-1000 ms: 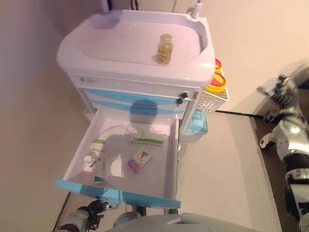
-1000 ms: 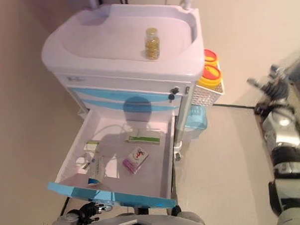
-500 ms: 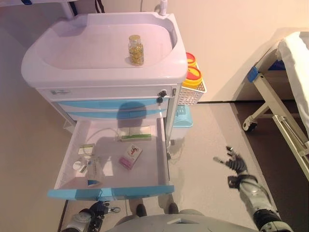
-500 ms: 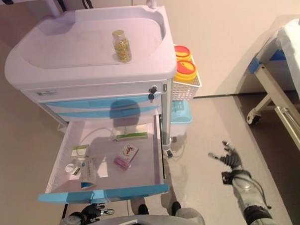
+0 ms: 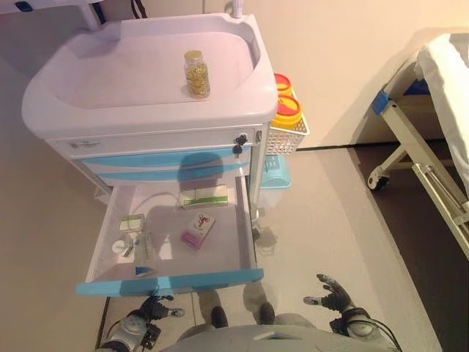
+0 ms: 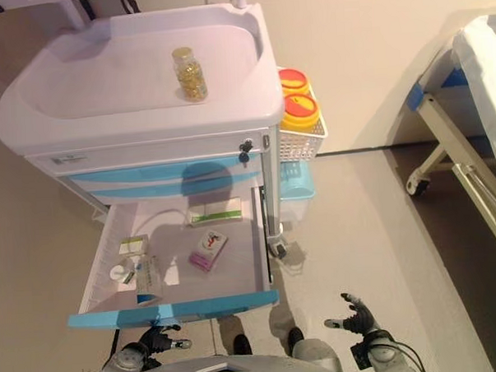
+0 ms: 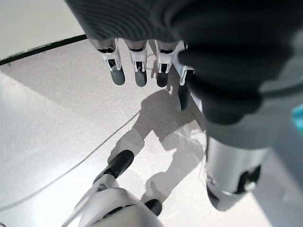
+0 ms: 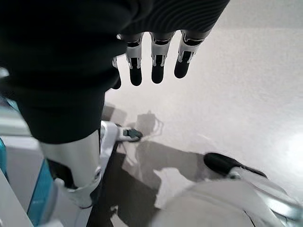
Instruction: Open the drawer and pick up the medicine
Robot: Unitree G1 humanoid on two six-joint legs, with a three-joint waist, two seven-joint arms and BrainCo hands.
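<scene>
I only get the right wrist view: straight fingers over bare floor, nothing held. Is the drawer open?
Observer: Yes. The drawer stands pulled out from the cart, its blue front toward the robot.
Operator: Any medicine in it?
Observer: Several packs lie inside, untouched; the plainest is a pink-and-white box near the middle.
Operator: Where is the left hand?
Observer: The left hand hangs low, just below the drawer's front, fingers straight and holding nothing.
</scene>
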